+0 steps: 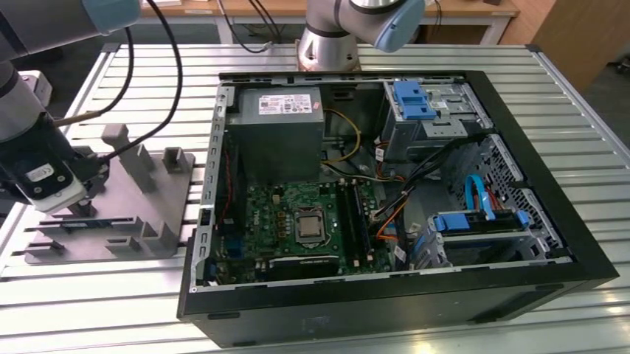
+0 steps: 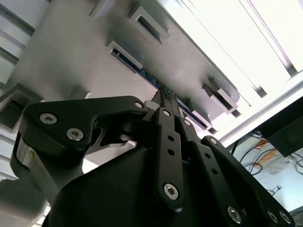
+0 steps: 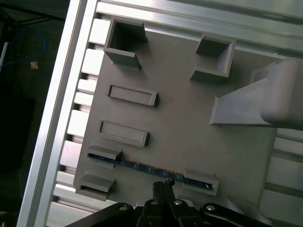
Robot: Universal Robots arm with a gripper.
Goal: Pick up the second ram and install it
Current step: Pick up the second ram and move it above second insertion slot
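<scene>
1. The second ram [image 3: 142, 167] stands on its long edge in the grey fixture block [image 3: 180, 127]. Its two ends sit in small raised cradles [image 3: 105, 155], which leaves its middle bare for me to reach.
2. My claw [image 3: 164, 183] is over that bare middle. In both wrist views my fingertips [image 2: 164, 93] are drawn tight together over the stick's top edge, but I am not pinching it. The stick is still seated in its cradles, not lifted.
3. I would take it at the middle because the weight is even there, so it should come straight up without tipping. I would grip across the thin faces because the edge with the contacts points down into the block.
4. Beside the stick the block has two shallow rectangular frames [image 3: 132, 94] with nothing in them, and tall posts [image 3: 246, 106] further off, well clear of my claw.
5. In the exterior view I hang over the near corner of the block [image 1: 147, 214], with the stick [image 1: 69, 221] just under my claw [image 1: 87, 205].
6. The block rests on the slatted aluminium table [image 1: 394, 59], at the exterior view's left of the open computer case [image 1: 512, 125]. The fixture sits just beside the case.
7. The motherboard [image 1: 285, 206] lies flat inside the case. Its long black memory slots [image 1: 356, 221] run beside the processor socket [image 1: 310, 227], open from above and well apart from where I am.
</scene>
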